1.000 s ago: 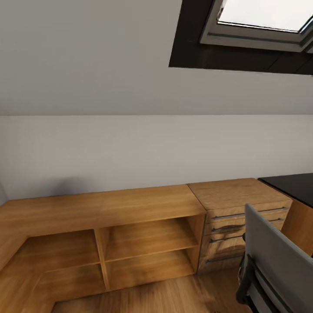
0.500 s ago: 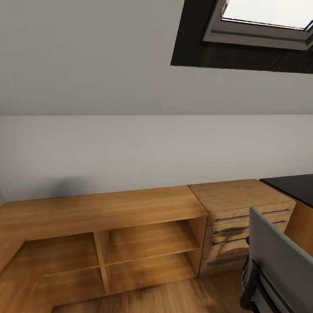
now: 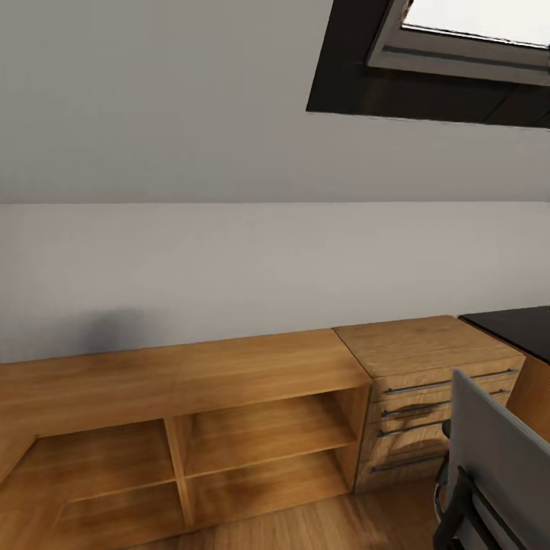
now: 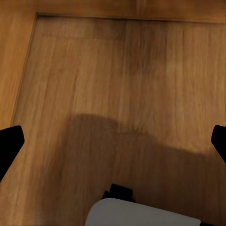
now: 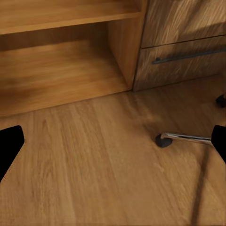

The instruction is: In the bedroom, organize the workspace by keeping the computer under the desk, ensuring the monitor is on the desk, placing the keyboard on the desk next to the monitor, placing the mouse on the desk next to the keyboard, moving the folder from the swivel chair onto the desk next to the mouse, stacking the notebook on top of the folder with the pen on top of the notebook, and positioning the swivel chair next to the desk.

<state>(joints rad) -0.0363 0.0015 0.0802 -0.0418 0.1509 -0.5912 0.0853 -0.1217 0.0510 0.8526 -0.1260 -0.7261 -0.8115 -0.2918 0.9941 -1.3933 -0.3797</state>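
The swivel chair's grey back (image 3: 496, 458) rises at the lower right of the head view. One of its chrome legs with a black castor (image 5: 181, 138) rests on the wood floor in the right wrist view. A corner of the desk's black top (image 3: 513, 327) shows at the right edge. My left gripper (image 4: 113, 143) is open above bare floor planks, nothing between its fingers. My right gripper (image 5: 113, 140) is open too, hanging over the floor in front of the shelves. The monitor, keyboard, mouse, folder, notebook, pen and computer are out of view.
A low oak shelf unit (image 3: 191, 382) with open compartments runs along the grey wall. A light-wood chest of drawers (image 3: 428, 367) stands between it and the desk. A dark-framed skylight (image 3: 458, 53) sits in the sloped ceiling. A pale robot part (image 4: 141, 214) shows over the floor.
The whole head view has drifted a little to the right, so the camera has moved. The chair back and the chest of drawers sit slightly further right in the picture.
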